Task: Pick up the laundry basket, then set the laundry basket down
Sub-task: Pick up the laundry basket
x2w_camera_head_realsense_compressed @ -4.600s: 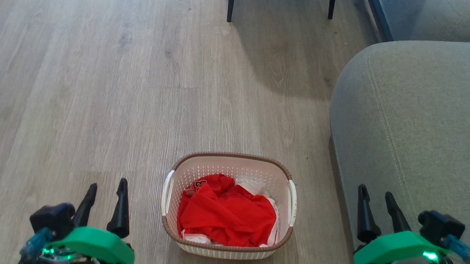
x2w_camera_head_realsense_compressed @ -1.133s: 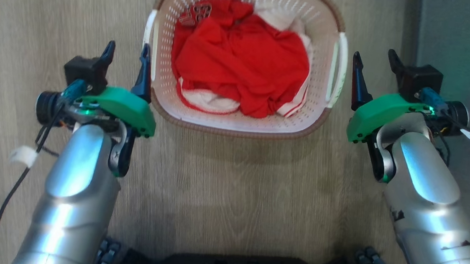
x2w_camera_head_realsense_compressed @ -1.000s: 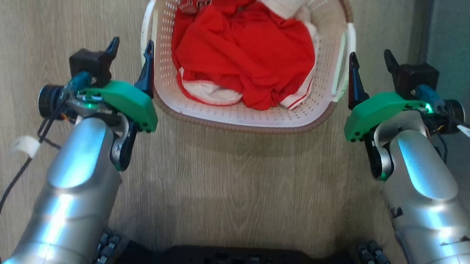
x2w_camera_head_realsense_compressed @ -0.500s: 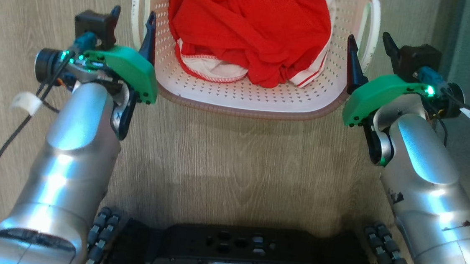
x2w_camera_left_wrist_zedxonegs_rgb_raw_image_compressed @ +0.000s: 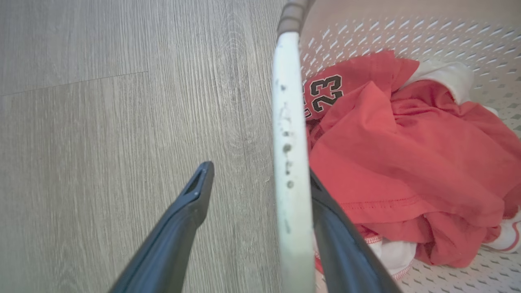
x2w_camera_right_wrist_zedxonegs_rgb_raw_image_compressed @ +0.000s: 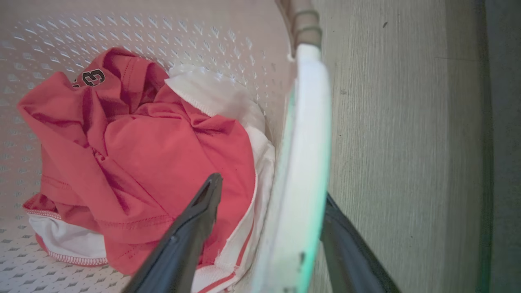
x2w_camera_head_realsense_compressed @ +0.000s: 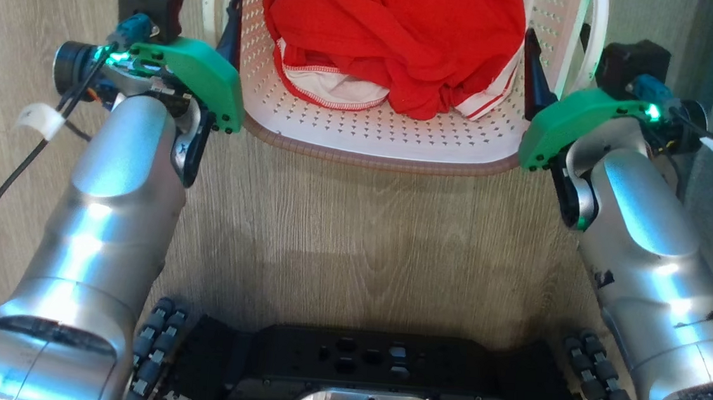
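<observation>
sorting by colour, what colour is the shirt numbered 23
The shirt is red with black numerals, clearest in the left wrist view.

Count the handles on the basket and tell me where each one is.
2. The left handle is on the basket's left side, between the fingers of the left hand. The right handle is on its right side, between the fingers of the right hand. None looks hidden.

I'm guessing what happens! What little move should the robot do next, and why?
Probably close both tools: the left tool straddles the left handle of the laundry basket, the right tool straddles the right handle, and both are open.
</observation>
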`<state>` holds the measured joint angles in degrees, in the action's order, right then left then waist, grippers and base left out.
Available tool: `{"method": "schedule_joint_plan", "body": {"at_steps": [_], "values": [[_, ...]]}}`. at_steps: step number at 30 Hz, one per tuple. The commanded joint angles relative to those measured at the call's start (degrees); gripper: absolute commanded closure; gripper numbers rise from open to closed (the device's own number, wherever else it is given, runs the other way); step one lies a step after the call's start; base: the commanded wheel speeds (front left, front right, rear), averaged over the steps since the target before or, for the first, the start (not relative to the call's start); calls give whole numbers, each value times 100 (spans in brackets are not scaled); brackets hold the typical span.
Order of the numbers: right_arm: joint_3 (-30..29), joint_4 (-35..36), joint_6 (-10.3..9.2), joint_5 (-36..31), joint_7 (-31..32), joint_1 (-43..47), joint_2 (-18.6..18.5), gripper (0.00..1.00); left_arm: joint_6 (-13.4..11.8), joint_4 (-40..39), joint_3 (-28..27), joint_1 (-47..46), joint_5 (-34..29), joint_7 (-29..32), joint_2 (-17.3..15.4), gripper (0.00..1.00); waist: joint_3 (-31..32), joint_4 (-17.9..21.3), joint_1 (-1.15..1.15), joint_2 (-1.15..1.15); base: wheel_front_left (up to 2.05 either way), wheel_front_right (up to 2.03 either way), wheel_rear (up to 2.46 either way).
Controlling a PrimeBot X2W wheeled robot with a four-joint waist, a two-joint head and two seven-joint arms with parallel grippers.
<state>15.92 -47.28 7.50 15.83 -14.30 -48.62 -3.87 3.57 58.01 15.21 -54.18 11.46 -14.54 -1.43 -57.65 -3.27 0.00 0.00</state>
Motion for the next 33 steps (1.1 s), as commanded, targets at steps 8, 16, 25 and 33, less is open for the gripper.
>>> {"method": "schedule_joint_plan", "body": {"at_steps": [8,16,25,33], "values": [[175,-167,-1,139,-70,32,100,50,-15,21,298,16,293,-46,-144,53,-50,-30,0,0,0,0,0],[206,-386,-1,187,-70,-33,100,100,-71,-11,593,12,502,-46,-144,100,-10,-44,0,0,0,0,0],[256,-620,-1,275,-70,-47,100,100,-177,-106,960,228,926,-46,-144,100,219,-90,0,0,0,0,0],[430,-857,-1,496,-70,33,100,100,-237,-36,1183,476,1247,-46,-144,100,620,-71,0,0,0,0,0]]}}
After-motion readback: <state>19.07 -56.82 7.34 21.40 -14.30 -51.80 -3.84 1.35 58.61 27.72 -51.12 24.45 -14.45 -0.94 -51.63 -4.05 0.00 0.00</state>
